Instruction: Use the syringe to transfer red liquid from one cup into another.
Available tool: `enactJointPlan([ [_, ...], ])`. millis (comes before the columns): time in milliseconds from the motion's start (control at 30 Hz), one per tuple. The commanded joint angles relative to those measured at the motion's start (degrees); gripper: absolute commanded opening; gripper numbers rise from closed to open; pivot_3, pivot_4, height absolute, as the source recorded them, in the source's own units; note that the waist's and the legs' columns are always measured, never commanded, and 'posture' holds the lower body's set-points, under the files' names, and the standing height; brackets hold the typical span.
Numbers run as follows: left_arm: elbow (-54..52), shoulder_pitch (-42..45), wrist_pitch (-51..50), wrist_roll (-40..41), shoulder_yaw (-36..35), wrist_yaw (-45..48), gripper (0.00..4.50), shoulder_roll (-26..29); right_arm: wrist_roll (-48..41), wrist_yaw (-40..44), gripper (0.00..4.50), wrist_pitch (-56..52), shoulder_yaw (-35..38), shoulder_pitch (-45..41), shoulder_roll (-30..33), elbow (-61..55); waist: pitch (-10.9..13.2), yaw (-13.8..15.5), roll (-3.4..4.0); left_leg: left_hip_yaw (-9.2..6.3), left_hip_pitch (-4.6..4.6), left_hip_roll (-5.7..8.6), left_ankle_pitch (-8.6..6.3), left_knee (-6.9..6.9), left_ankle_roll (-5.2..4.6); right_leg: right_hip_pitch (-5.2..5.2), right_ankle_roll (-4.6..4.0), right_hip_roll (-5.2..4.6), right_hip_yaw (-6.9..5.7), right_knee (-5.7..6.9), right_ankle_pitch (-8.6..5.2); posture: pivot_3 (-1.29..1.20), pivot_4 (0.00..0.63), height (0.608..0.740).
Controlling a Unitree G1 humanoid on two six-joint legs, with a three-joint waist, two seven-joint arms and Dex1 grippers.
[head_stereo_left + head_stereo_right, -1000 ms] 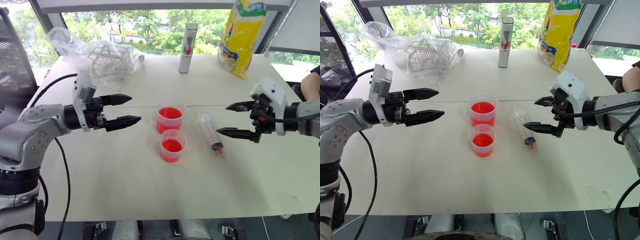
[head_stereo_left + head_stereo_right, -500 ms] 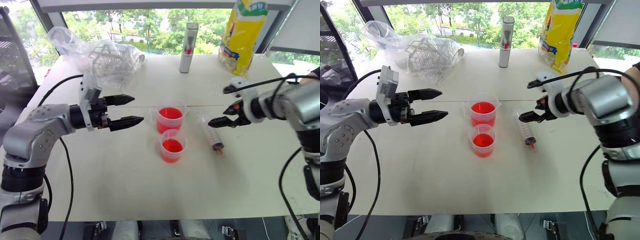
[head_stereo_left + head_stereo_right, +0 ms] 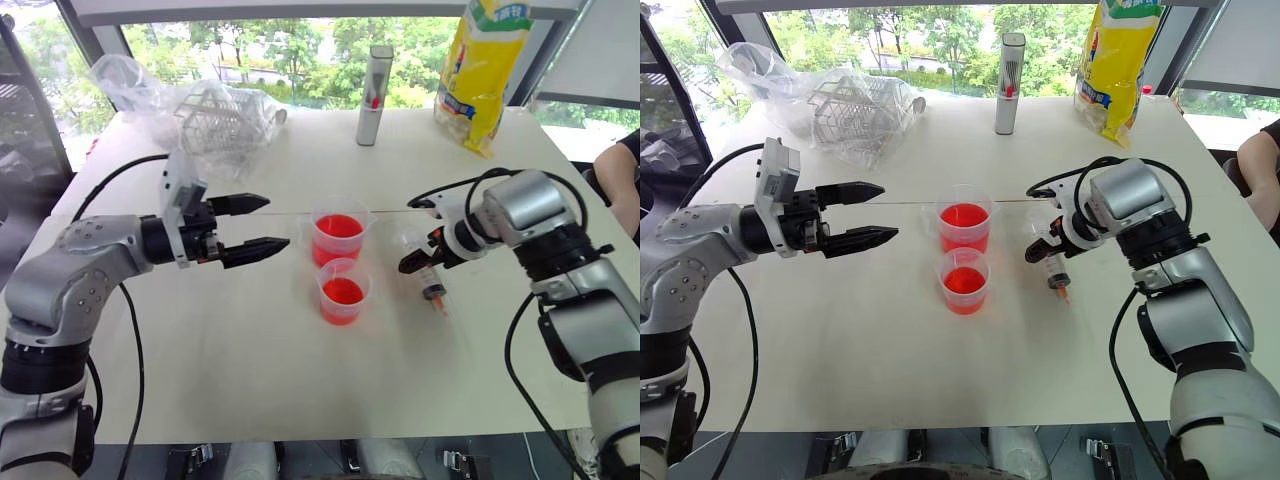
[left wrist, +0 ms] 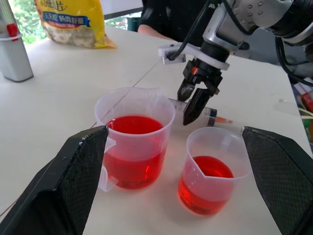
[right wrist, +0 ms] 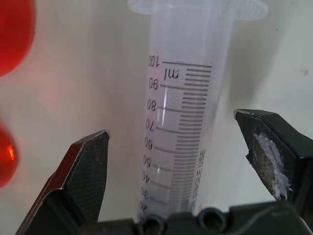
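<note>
The syringe (image 5: pixel 183 122) lies on the table between the spread fingers of the right hand (image 3: pixel 418 262), ungripped.

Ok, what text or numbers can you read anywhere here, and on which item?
"100", "90", "80", "70", "60", "40" and "ml": scale on the syringe barrel.
"SINGLE USE": beside that scale; the word before it is cut off.
Yellow bag: blue label and green lettering, too blurred to read.
Grey cylinder: red mark, no legible text.

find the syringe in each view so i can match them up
Left eye: syringe right of the cups, under the right gripper.
Right eye: same spot.
Left wrist: behind the smaller cup, syringe.
Right wrist: barrel between open fingers.
Shared landmark: larger cup.
</note>
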State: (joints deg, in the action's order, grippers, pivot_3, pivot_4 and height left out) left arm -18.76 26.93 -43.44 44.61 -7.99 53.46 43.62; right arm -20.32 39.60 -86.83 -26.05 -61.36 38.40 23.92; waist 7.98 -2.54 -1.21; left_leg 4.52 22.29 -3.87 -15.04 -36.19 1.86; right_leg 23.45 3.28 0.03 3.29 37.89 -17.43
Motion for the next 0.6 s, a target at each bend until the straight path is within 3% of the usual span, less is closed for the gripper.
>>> enactJointPlan([
  [33,-2.42,-0.77,0.39,1.01,-2.12,-0.58,4.5,0.52,2.12,0.03,4.46,2.28,-0.37,-2.01,-1.25,3.23,-0.02,-0.04,-0.02,0.0,-0.01,0.0,0.0,-0.01,0.0,-0.01,0.0,0.0,0.0,0.0,0.0,0.0,0.15,0.74],
  [100,-3.09,-1.45,0.17,1.44,-2.51,-1.05,4.5,0.62,3.22,-0.21,4.46,3.51,-0.7,-2.47,-3.02,5.11,-0.03,-0.05,-0.04,0.0,-0.01,0.0,0.0,-0.02,0.0,-0.01,0.0,0.0,0.0,0.01,0.0,0.0,0.15,0.74],
  [167,-3.53,-1.87,0.16,1.7,-2.58,-1.42,4.5,0.75,4.08,-0.29,3.94,4.15,-1.19,-2.72,-4.43,6.18,-0.08,-0.15,-0.12,0.01,-0.05,-0.01,0.0,-0.02,0.0,-0.03,0.0,0.0,0.0,0.03,0.0,0.0,0.15,0.74],
  [233,-3.83,-1.92,0.12,1.95,-2.58,-1.85,4.5,0.76,5.02,-0.24,3.19,4.56,-1.37,-2.63,-5.19,6.96,-0.09,-0.14,-0.14,0.0,-0.07,-0.01,0.0,-0.03,0.0,-0.03,0.0,0.01,0.0,0.08,0.0,0.0,0.15,0.74],
  [300,-4.0,-1.73,-0.05,2.14,-2.59,-2.17,4.5,0.77,5.72,0.36,2.07,5.24,-1.5,-2.51,-5.56,7.47,-0.1,-0.19,-0.15,0.01,-0.12,-0.01,0.0,-0.02,0.0,-0.06,-0.01,0.01,0.01,0.09,0.0,0.0,0.15,0.74],
  [367,-4.05,-1.62,-0.15,2.26,-2.66,-2.36,4.5,0.85,6.27,0.76,1.4,5.36,-1.45,-2.51,-5.79,7.68,-0.12,-0.23,-0.18,0.0,-0.17,-0.02,0.0,-0.01,0.0,-0.09,-0.01,0.03,0.01,0.09,0.0,0.0,0.15,0.74],
  [600,-2.17,0.1,0.21,2.06,-2.21,-2.03,4.5,1.31,6.7,-0.77,1.39,3.56,3.96,-2.34,-3.76,2.5,-0.11,-0.15,-0.16,0.0,-0.18,-0.03,0.0,-0.01,0.0,-0.1,-0.01,0.04,0.02,0.09,0.0,0.0,0.15,0.74],
])
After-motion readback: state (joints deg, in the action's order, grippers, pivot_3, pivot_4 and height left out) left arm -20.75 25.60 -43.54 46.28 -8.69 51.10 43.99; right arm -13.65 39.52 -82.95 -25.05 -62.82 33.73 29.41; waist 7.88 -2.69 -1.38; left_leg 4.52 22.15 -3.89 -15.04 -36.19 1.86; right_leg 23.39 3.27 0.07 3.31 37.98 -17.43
